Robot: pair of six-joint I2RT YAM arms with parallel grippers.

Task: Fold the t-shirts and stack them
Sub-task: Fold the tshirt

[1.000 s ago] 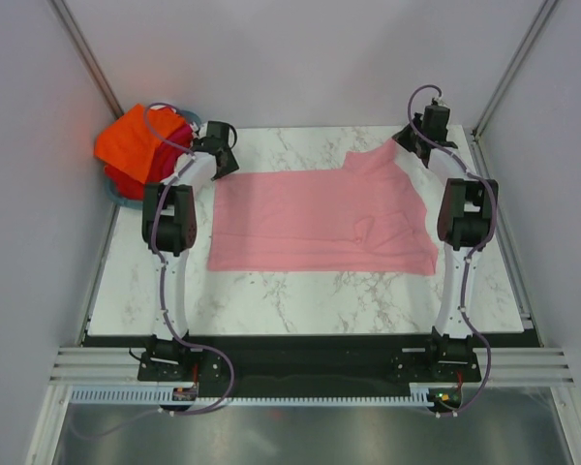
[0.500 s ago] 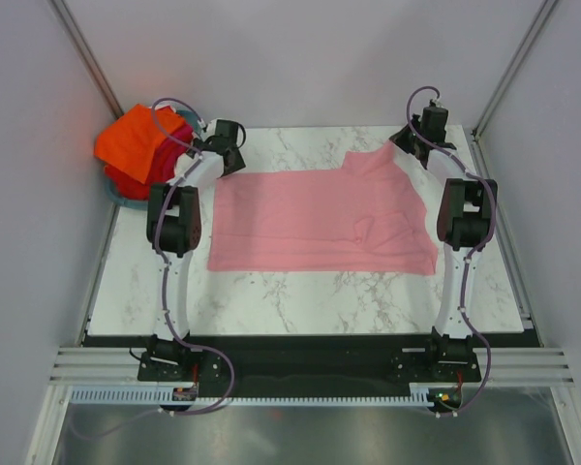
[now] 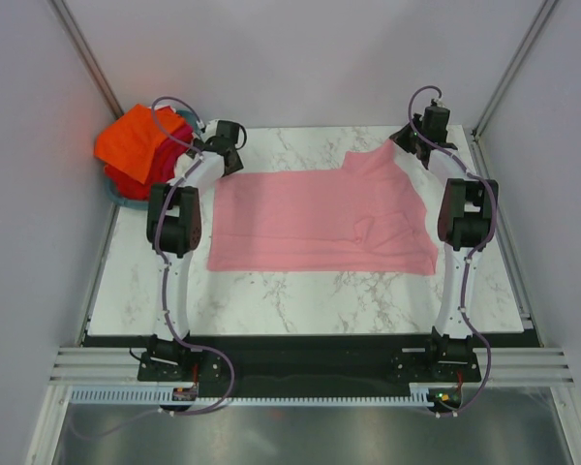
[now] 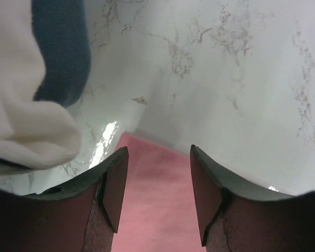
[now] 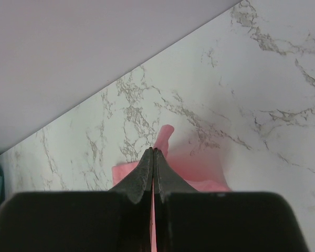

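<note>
Marble border around pink t-shirt, apparently

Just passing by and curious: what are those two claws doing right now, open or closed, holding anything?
Left gripper: open, holding nothing, over the pink t-shirt edge.
Right gripper: closed on a corner of the pink t-shirt.
</note>
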